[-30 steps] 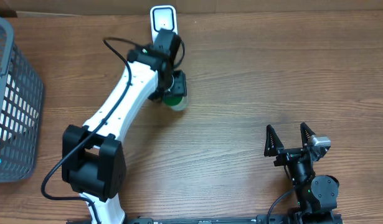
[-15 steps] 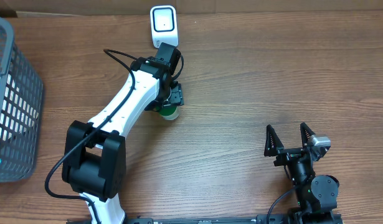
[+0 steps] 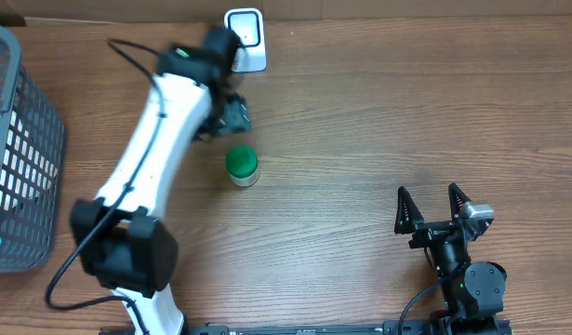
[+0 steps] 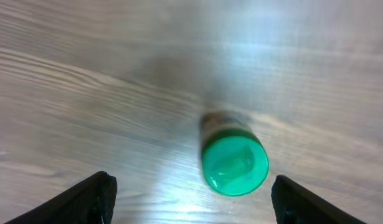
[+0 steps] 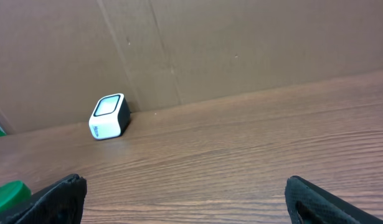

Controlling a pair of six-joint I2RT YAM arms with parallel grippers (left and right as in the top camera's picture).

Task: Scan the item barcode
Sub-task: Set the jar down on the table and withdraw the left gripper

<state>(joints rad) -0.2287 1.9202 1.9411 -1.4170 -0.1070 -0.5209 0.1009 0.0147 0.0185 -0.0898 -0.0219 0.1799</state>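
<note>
The item, a small jar with a green lid (image 3: 241, 165), stands upright on the wooden table, free of both grippers. The white barcode scanner (image 3: 246, 35) sits at the far edge, partly covered by my left arm. My left gripper (image 3: 232, 113) is blurred, up and to the far left of the jar. In the left wrist view the gripper (image 4: 192, 183) is open, and the green lid (image 4: 235, 165) lies below, just inside the right finger (image 4: 306, 202). My right gripper (image 3: 432, 207) rests open at the near right. The right wrist view shows the scanner (image 5: 109, 116) and the lid's edge (image 5: 7, 196).
A grey wire basket (image 3: 16, 140) stands at the left edge of the table. A brown cardboard wall (image 5: 241, 43) runs behind the scanner along the far side.
My left gripper has opened and let go of the jar, then swung up and to the far left toward the scanner. The jar now stands alone on the table. The right arm is unmoved.
</note>
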